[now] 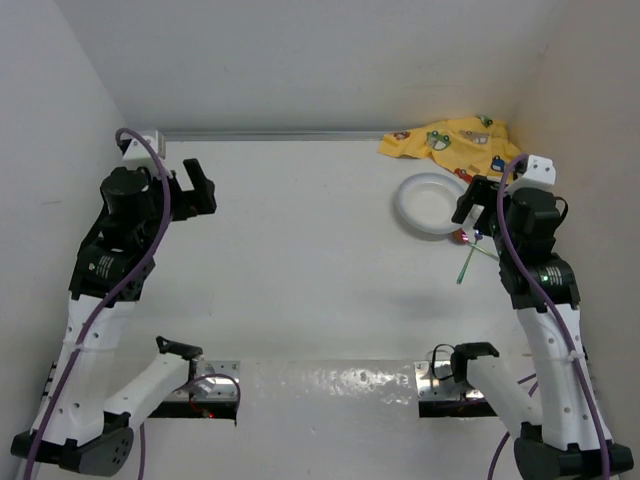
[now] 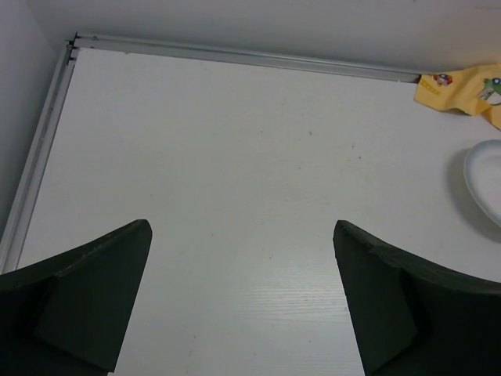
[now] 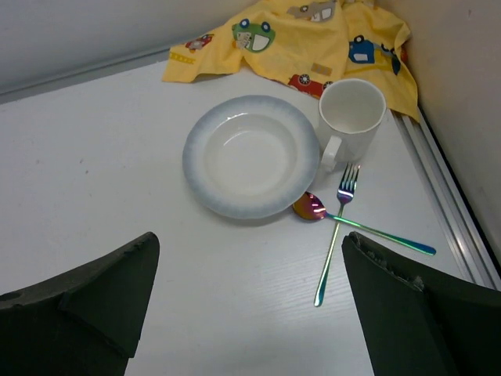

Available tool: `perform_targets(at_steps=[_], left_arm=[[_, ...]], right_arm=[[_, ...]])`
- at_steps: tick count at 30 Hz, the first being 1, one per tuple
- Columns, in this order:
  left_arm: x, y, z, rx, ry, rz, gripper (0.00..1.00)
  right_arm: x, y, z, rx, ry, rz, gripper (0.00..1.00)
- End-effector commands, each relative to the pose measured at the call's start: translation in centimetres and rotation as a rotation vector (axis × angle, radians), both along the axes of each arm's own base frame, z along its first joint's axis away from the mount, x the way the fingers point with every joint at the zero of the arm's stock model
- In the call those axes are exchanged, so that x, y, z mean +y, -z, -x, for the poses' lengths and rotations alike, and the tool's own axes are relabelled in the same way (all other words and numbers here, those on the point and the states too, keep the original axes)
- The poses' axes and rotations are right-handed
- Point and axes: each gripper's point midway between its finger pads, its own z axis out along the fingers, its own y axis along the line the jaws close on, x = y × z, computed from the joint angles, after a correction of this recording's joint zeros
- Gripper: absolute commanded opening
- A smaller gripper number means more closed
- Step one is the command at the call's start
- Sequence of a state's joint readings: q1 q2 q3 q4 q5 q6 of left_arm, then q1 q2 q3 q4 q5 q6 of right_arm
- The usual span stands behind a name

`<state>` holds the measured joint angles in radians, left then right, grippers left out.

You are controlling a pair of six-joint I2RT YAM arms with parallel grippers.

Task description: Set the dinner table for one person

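The white dinner table fills the view. A crumpled yellow car-print placemat lies in the far right corner, also in the right wrist view. In front of it sit a white plate with a grey-blue rim, a white mug, and an iridescent fork crossed by an iridescent spoon. The plate also shows from the top. My right gripper is open and empty, held above the table just short of the plate. My left gripper is open and empty over bare table at the far left.
Grey metal rails run along the table's far edge, its left edge and its right edge. White walls close in the left, far and right sides. The arm bases stand at the near edge.
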<state>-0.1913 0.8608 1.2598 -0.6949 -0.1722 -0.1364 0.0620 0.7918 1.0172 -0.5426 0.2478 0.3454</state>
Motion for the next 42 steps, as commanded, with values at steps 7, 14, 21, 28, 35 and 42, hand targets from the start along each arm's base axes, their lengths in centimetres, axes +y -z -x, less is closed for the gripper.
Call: perform_targets(at_steps=[7, 14, 21, 28, 35, 42], left_arm=[[-0.9, -0.2, 1.2, -0.033, 0.024, 0.031, 1.00], [-1.7, 1.8, -0.3, 0.028, 0.053, 0.016, 1.00], [-2.7, 5.2, -3.7, 0.116, 0.064, -0.011, 1.00], [-3.6, 6.1, -7.4, 0.110, 0.063, 0.009, 1.00], [-3.7, 7.1, -9.7, 0.092, 0.033, 0.027, 1.00], [-4.1, 9.0, -10.5, 0.081, 0.027, 0.063, 1.00]], right_arm=[[0.8, 0.1, 1.1, 0.019, -0.034, -0.036, 0.97], [0.7, 0.9, -2.3, 0.131, -0.009, -0.028, 0.47], [-1.0, 1.8, -12.8, 0.172, 0.082, 0.051, 0.58], [-1.5, 5.8, -26.6, 0.240, 0.076, -0.018, 0.80], [-5.1, 14.7, -35.8, 0.242, 0.156, -0.135, 0.82], [-6.3, 21.8, -37.7, 0.204, 0.215, -0.205, 0.81]])
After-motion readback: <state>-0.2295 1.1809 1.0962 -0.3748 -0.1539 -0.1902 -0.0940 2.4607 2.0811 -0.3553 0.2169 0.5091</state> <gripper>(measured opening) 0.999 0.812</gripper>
